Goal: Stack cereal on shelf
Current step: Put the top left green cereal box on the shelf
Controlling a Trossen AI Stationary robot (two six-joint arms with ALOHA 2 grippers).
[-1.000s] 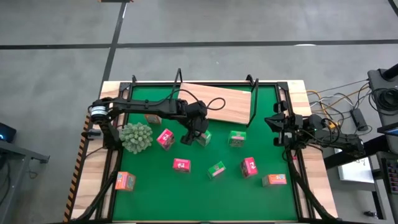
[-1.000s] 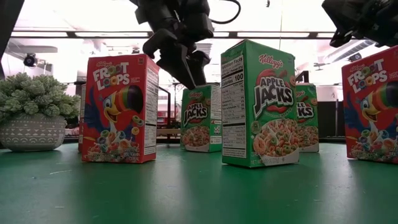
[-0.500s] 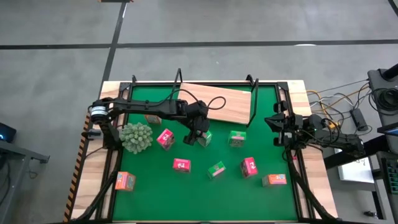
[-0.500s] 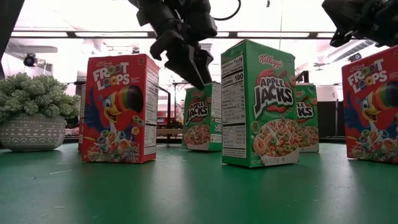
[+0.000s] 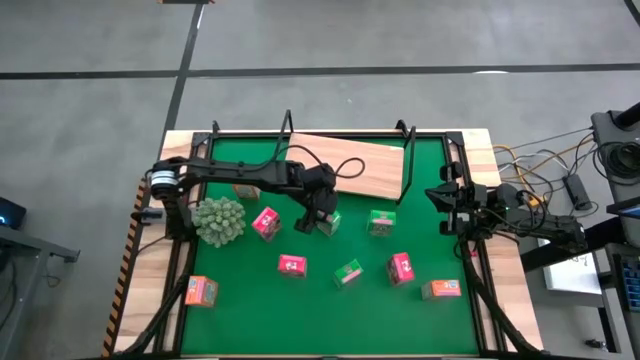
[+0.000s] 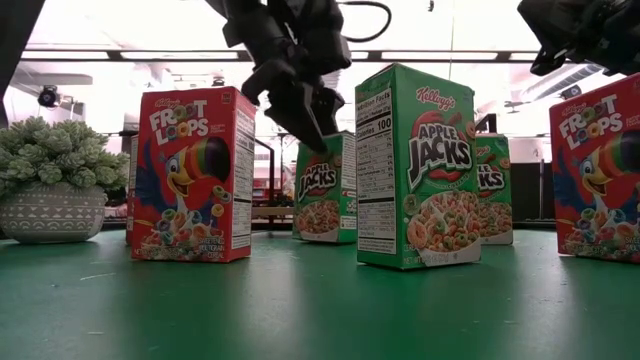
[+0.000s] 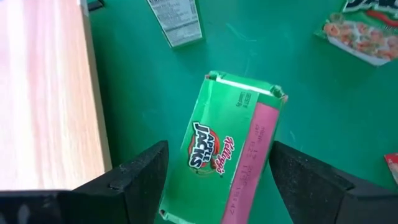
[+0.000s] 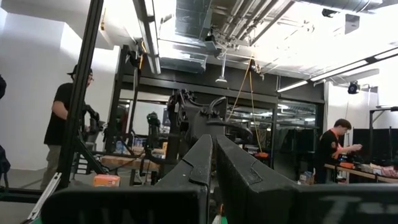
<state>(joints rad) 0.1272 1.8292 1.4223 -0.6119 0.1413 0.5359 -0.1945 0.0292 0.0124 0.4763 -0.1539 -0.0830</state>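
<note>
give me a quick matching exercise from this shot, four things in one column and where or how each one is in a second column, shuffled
Things
1. left tool
2. right tool
3. light wooden shelf board with black wire ends
4. grey-green spiky ball plant

States or places
A. at the far edge of the green mat, no boxes on it
B. shut, waiting at the right edge of the table
C. near the left side of the mat, beside a pink-red cereal box
D. open, fingers either side of a green cereal box

Pairs: 1-D, 2-B, 3-A, 4-C
</note>
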